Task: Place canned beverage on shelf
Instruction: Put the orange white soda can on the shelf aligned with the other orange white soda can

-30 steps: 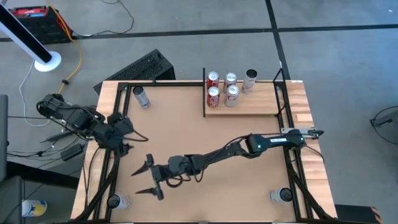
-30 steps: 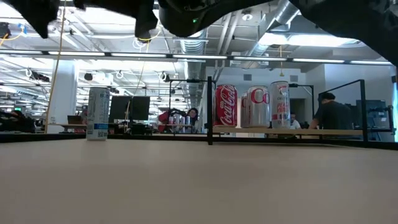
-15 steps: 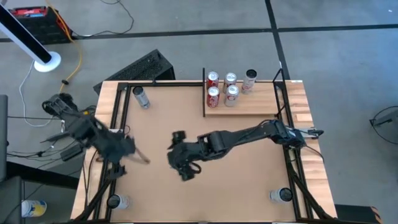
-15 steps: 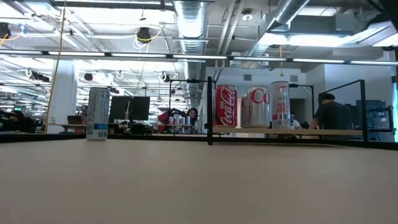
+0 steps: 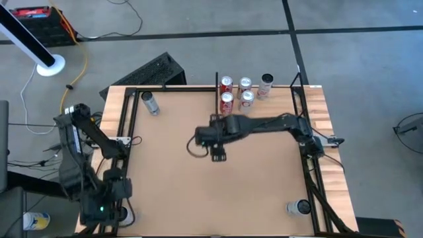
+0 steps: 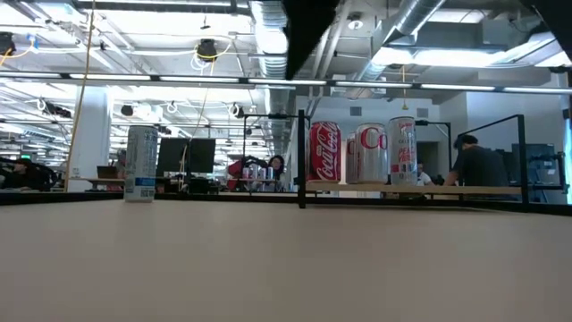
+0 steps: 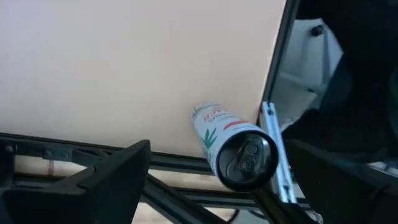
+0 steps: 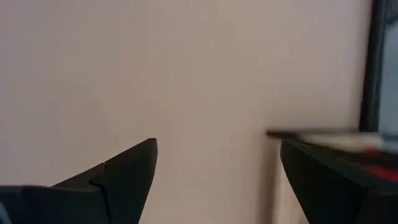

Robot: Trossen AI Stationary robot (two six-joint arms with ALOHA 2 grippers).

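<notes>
With its fingers spread and empty, the right end effector (image 5: 217, 153) risks toppling the cans (image 5: 227, 100) on the shelf (image 5: 264, 112), which its arm passes close beside.

You see the shelf (image 5: 264, 114) at the far right part of the counter (image 5: 198, 192), and five cans (image 5: 244, 92) stand on it in a group near its left end. One single can (image 5: 150, 103) stands at the far left corner. One more can (image 5: 124, 213) stands at the near left corner, another can (image 5: 299, 207) at the near right.
</notes>
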